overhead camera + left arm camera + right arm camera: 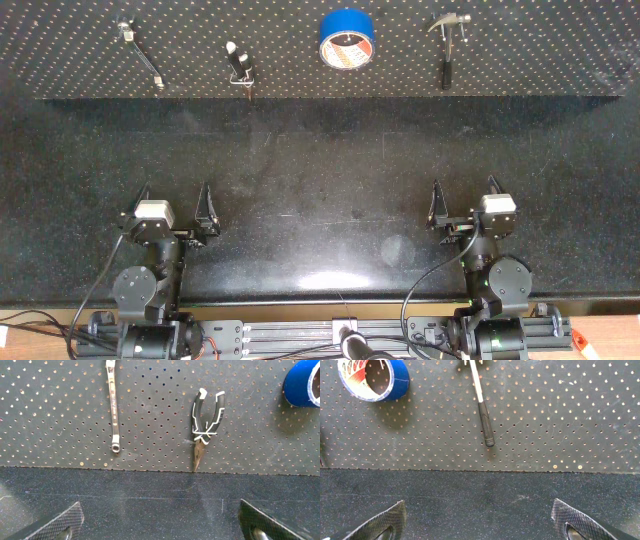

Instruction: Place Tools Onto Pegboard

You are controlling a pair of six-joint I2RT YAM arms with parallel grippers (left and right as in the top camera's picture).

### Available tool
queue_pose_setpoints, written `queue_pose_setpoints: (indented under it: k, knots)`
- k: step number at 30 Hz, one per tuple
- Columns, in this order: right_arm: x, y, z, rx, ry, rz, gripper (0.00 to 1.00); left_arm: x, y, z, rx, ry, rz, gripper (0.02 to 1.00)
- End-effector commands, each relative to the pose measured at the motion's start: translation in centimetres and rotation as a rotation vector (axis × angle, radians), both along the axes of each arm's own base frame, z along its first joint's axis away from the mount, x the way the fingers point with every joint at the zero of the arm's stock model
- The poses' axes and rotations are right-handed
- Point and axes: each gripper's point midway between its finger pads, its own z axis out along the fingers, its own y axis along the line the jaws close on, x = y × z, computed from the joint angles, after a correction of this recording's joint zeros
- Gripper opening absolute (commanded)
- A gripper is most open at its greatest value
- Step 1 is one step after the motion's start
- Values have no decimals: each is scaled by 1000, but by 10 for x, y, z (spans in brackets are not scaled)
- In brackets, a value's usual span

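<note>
Four tools hang on the black pegboard (300,80) at the back: a silver wrench (142,55) (113,407), black-and-white pliers (239,66) (204,427), a blue tape roll (347,40) (302,382) (374,379) and a hammer (449,45) (482,407). My left gripper (175,208) (160,525) stands open near the front of the worktop, nothing between its fingers. My right gripper (465,203) (480,522) is open as well, near the front right, holding nothing. Both are far from the board.
The dark speckled worktop (320,170) lies bare between the grippers and the pegboard's lower edge. Cables and the arm bases (340,335) run along the front edge.
</note>
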Motion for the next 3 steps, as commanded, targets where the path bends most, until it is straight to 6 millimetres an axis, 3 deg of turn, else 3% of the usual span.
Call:
queue_pose_setpoints:
  k: [1, 3]
  knots:
    - [0, 0, 0, -11, -6, 0, 945, 0, -2, -1, -6, 4, -10, 996]
    - [0, 0, 0, -11, -6, 0, 945, 0, -2, -1, -6, 4, -10, 996]
